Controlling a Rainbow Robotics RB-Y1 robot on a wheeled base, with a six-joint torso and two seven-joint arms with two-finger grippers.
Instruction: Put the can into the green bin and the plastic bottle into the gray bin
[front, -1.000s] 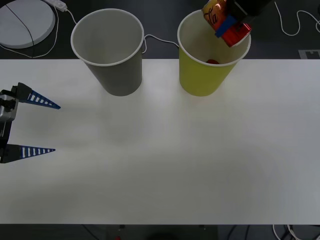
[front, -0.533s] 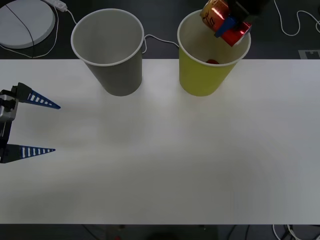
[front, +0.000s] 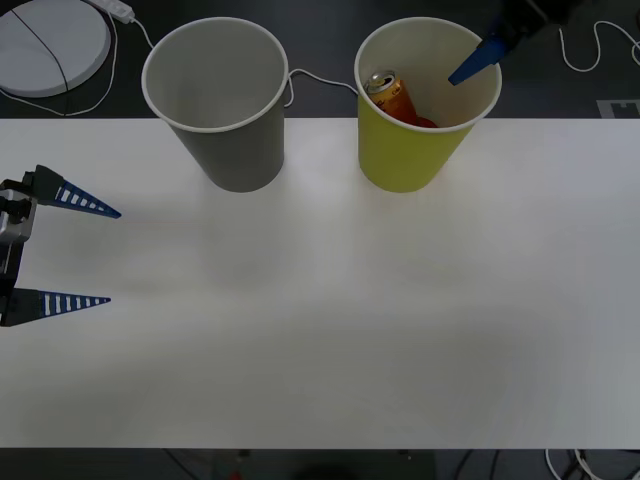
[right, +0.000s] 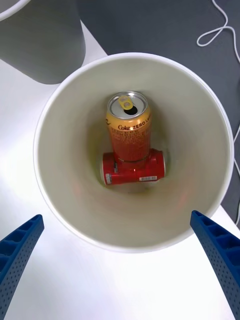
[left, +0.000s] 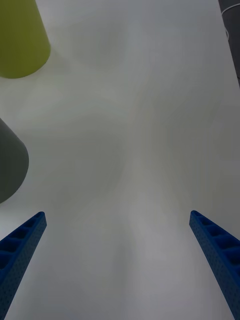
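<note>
two cans in the green bin (right: 60, 200): the can (right: 129, 131) upright, tab up, another red can (right: 134, 172) lying sideways beneath. right pincer (right: 120, 250) wide above; left pincer (front: 70, 250) wide at nine o'clock.

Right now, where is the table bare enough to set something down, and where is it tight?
Bare: the white table in front of the gray bin and green bin, right of the open left gripper. Crowded: the green bin's floor.

The can (right: 128, 131) is gold-orange with a silver top — beneath it lies a red can (right: 133, 171). The green bin (front: 408, 160) is yellow-green, white-rimmed; the gray bin (front: 238, 150) is gray, white-rimmed.
</note>
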